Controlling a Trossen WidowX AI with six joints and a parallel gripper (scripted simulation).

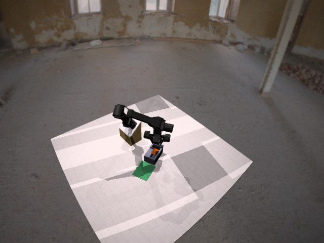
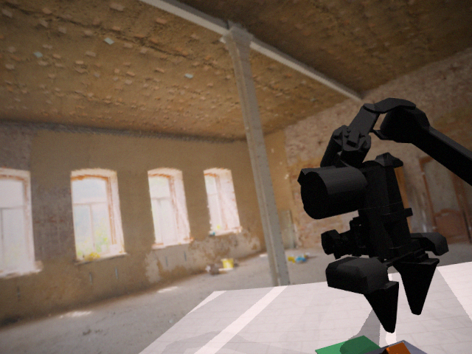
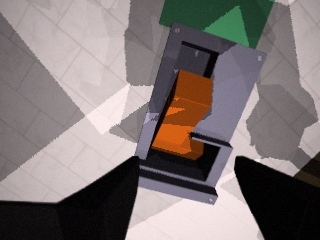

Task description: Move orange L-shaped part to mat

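The orange L-shaped part (image 1: 155,151) (image 2: 397,348) (image 3: 180,122) is tilted in the pocket of the grey tray (image 1: 149,160) (image 3: 237,90). Its L-shaped end is low in the pocket, on the side nearer the fingers in the wrist view. Its other end, toward the green mat, is raised, with empty pocket beyond it. My gripper (image 2: 403,322) (image 3: 187,163) is open and empty, pointing down above the tray; the fingertips show on either side of the tray's L-end in the wrist view. The green mat (image 1: 144,172) (image 2: 356,344) (image 3: 200,14) has nothing on it.
The tray's raised walls stand around the pocket, and its end lies close to the mat. A brown block with a white top (image 1: 135,136) stands by the arm's base. Hard shadows cross the pale floor sheet (image 1: 117,204).
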